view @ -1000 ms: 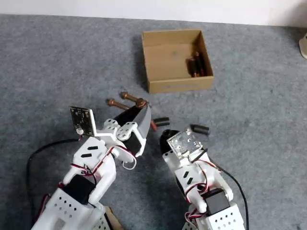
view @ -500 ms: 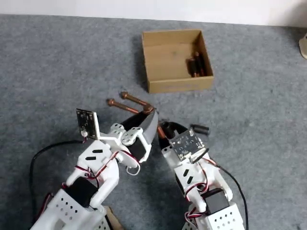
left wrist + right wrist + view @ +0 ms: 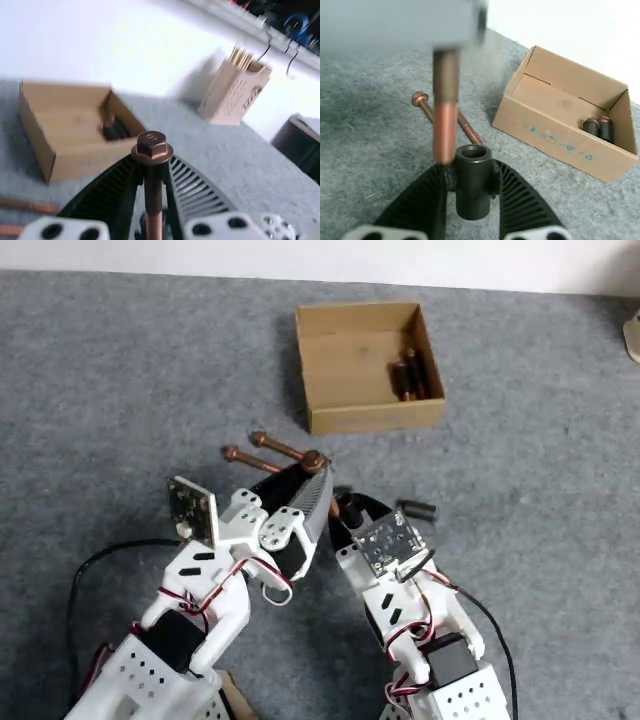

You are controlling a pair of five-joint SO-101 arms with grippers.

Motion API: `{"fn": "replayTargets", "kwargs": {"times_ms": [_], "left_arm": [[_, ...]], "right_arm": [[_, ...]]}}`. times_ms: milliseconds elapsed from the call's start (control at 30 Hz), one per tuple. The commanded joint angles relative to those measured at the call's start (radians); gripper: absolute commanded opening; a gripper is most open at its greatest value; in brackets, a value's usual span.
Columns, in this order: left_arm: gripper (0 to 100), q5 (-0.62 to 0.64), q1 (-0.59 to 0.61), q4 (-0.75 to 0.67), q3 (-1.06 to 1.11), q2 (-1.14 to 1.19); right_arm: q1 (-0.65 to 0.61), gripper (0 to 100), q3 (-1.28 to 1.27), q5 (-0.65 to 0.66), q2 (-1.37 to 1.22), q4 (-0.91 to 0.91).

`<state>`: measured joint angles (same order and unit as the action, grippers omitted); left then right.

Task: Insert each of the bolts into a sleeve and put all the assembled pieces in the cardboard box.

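My left gripper [image 3: 152, 161] is shut on a copper bolt [image 3: 153, 150], head up; in the high view that left gripper [image 3: 318, 486] sits close beside the right one. My right gripper [image 3: 470, 169] is shut on an upright black sleeve [image 3: 472, 181]. The bolt's shaft [image 3: 445, 117] hangs from above, its tip at the sleeve's rim, slightly to one side of the bore. The cardboard box [image 3: 352, 360] lies beyond and holds assembled pieces [image 3: 412, 375]. Two loose bolts [image 3: 262, 451] lie on the carpet near the grippers. A loose sleeve [image 3: 417, 509] lies beside my right gripper [image 3: 347, 510].
Grey carpet covers the table. A beige holder with sticks [image 3: 236, 92] stands by the white wall off to the right of the box. The box [image 3: 564, 116] is a short way beyond the held sleeve, with a loose bolt [image 3: 449, 116] lying between them.
My left gripper swung right with the bolt, bringing it over the sleeve. The right arm shifted slightly forward toward it.
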<state>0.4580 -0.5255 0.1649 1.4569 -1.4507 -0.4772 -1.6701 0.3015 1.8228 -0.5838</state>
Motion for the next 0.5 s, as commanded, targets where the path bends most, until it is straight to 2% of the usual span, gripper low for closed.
{"fn": "replayTargets", "kwargs": {"times_ms": [0, 167, 467], "left_arm": [[1, -0.023, 0.021, -0.049, -0.005, -0.013], [1, -0.023, 0.018, -0.049, -0.015, -0.013], [1, -0.018, 0.019, -0.049, -0.005, -0.013]], "right_arm": [[-0.018, 0.5, -0.062, 0.011, 0.013, 0.019], [-0.094, 0.5, -0.062, 0.011, 0.013, -0.061], [-0.096, 0.5, -0.062, 0.012, 0.013, -0.062]]}}
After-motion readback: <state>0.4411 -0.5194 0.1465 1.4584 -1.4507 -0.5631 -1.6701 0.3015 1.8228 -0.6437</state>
